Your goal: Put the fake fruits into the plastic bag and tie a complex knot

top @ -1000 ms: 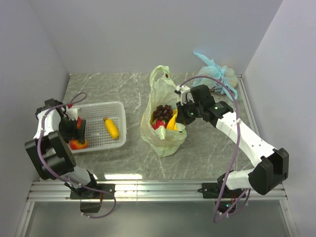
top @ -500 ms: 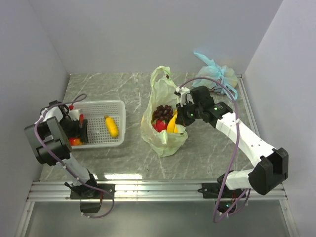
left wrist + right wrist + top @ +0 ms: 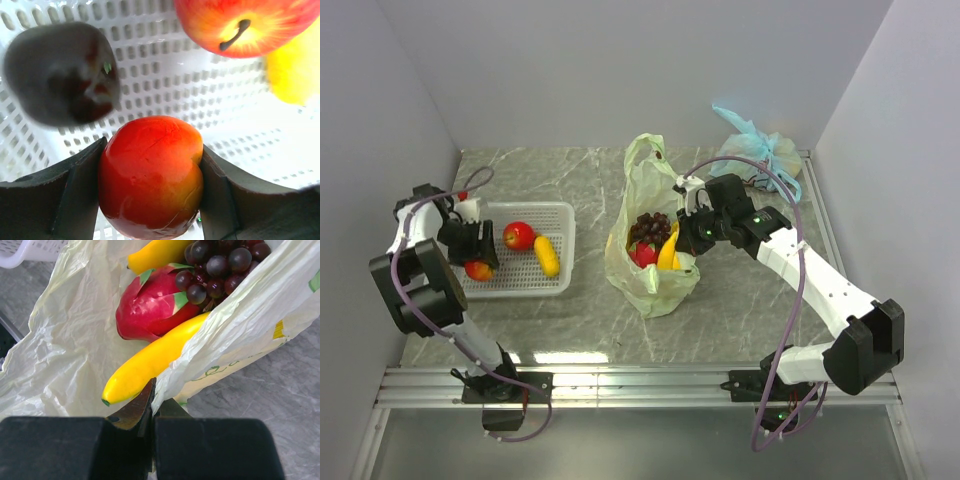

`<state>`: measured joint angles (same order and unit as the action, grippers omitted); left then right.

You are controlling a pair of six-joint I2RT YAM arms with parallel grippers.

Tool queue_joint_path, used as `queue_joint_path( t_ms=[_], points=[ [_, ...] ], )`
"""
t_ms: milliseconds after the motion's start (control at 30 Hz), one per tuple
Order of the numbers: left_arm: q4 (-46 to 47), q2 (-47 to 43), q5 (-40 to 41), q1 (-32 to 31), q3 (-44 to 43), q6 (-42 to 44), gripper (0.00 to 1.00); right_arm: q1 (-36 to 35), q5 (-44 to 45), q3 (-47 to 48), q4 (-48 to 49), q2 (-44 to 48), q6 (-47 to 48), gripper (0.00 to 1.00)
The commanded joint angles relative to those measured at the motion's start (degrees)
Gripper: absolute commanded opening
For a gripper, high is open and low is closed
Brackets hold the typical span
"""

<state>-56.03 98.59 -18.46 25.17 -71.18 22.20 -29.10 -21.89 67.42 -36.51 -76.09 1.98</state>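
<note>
My left gripper [image 3: 477, 262] is shut on a red-orange fruit [image 3: 478, 270] inside the white basket [image 3: 560, 214]. In the left wrist view the fruit [image 3: 150, 185] fills the gap of the left gripper [image 3: 153, 148]. A red apple [image 3: 519, 235] [image 3: 245, 25] and a yellow fruit [image 3: 547, 256] [image 3: 295, 70] lie beside it. My right gripper [image 3: 691, 243] [image 3: 154, 392] is shut on the rim of the pale green plastic bag [image 3: 655, 290] [image 3: 240, 320]. The bag holds purple grapes [image 3: 650, 228] [image 3: 220, 265], a dragon fruit [image 3: 641, 254] [image 3: 147, 310] and a banana [image 3: 669, 246] [image 3: 150, 365]. The bag's handles are loose, with no knot.
A light blue tied bag [image 3: 760, 152] lies at the back right. A dark, blurred rounded thing [image 3: 60, 75] sits in the basket left of my left fingers. The side walls stand close on the left and right.
My left wrist has shifted and turned inside the basket, and the red-orange fruit in it sits higher in the view. The red apple has come into sight. The right arm has not moved.
</note>
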Motion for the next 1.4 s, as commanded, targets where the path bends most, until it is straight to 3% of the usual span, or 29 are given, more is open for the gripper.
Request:
queue_joint_path(
  t_ms=[0,167,300,433,600,767,833,967,1033,1267,1367],
  points=[
    [-7.84,-6.73,-5.53,-1.34,-7.28,2.15,0.22,-0.17,-0.35,0.52,1.71,2.00,-0.48,0.00],
    [-9.72,-12.45,-12.82,-10.91,-19.66,-0.29,0.22,-0.16,0.00,1.14,2.15,1.74,-1.27,0.00],
    [-1.82,-14.65,-17.48,-23.56,-26.37,-10.31,0.25,0.45,0.18,1.31,2.24,2.00,-1.63,0.00],
    [13.10,-12.38,-17.05,-38.65,-28.75,-19.46,0.25,1.15,0.71,1.40,2.15,2.53,-1.80,0.00],
    [24.02,-6.92,-15.03,-49.68,-28.41,-28.07,0.27,2.56,1.94,1.84,1.88,2.97,-1.89,0.00],
    [29.84,-0.95,-16.78,-57.15,-26.55,-33.61,0.43,4.05,3.08,1.40,1.80,3.50,-1.54,0.00],
    [28.88,0.89,-16.79,-59.69,-26.56,-33.88,0.58,4.40,3.34,1.40,1.80,3.67,-1.28,0.00],
    [22.99,0.82,-15.57,-59.97,-27.61,-32.49,0.78,4.67,3.08,1.31,1.79,3.85,-1.01,0.00],
    [21.67,-1.97,-16.08,-57.97,-27.35,-31.69,0.97,4.67,2.91,1.05,1.97,3.94,-1.01,0.00],
    [13.78,-11.03,-13.27,-48.31,-28.14,-28.08,0.99,4.67,1.15,1.31,1.80,3.23,-0.92,0.00],
    [8.61,-15.96,-15.73,-34.43,-26.21,-25.48,0.99,4.58,0.97,1.84,1.36,3.14,-0.40,0.00]
  ],
)
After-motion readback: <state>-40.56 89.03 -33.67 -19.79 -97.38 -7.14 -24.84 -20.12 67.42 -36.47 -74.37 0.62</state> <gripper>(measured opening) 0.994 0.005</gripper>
